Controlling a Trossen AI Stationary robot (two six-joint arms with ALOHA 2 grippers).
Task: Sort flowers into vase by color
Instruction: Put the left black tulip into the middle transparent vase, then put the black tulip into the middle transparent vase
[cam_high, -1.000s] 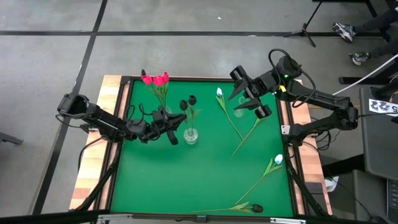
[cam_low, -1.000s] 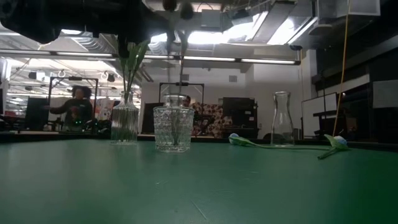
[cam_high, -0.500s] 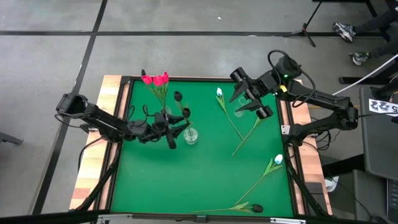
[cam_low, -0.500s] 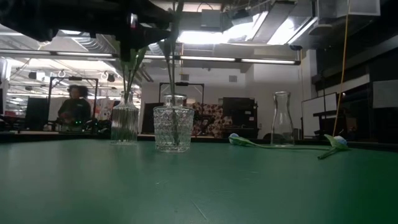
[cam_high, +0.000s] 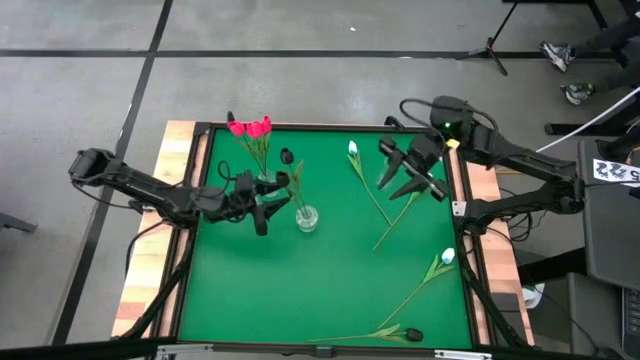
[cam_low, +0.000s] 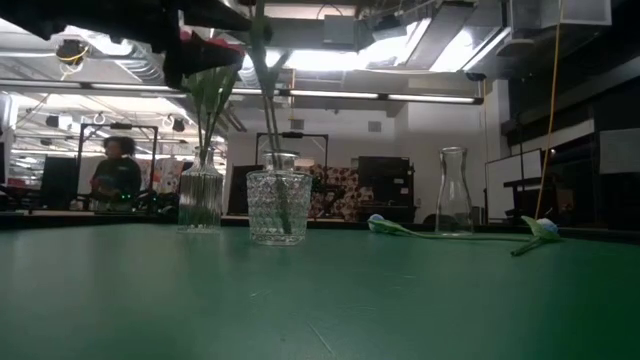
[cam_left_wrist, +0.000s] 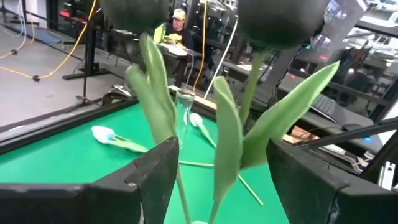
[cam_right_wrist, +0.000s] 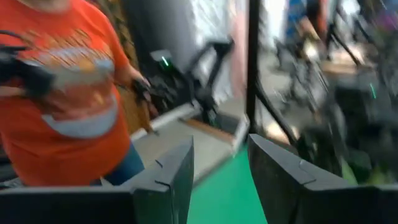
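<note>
Two black flowers (cam_high: 287, 156) stand with their stems in the cut-glass vase (cam_low: 278, 205), their heads leaning toward the far left. My left gripper (cam_high: 266, 205) is open just left of that vase. In the left wrist view its fingers (cam_left_wrist: 155, 171) stand on either side of the green stems and leaves (cam_left_wrist: 227, 143) without touching them. Pink flowers (cam_high: 250, 128) stand in the ribbed vase (cam_low: 200, 200). My right gripper (cam_high: 410, 170) hovers open and empty over the far right, above a white flower (cam_high: 353, 148) that lies flat on the mat.
A clear carafe vase (cam_low: 453, 190) stands at the far right. Another white flower (cam_high: 447, 256) lies near the right edge and a black one (cam_high: 413, 334) near the front edge, with bare mat in the middle. A person in an orange shirt (cam_right_wrist: 68, 106) stands beyond the table.
My left gripper has opened, let go of the black flower's stem and drawn back toward the table's left edge. The flower now stands in the cut-glass vase, its head leaning farther toward the far left. My right gripper has rolled and come a little lower and nearer.
</note>
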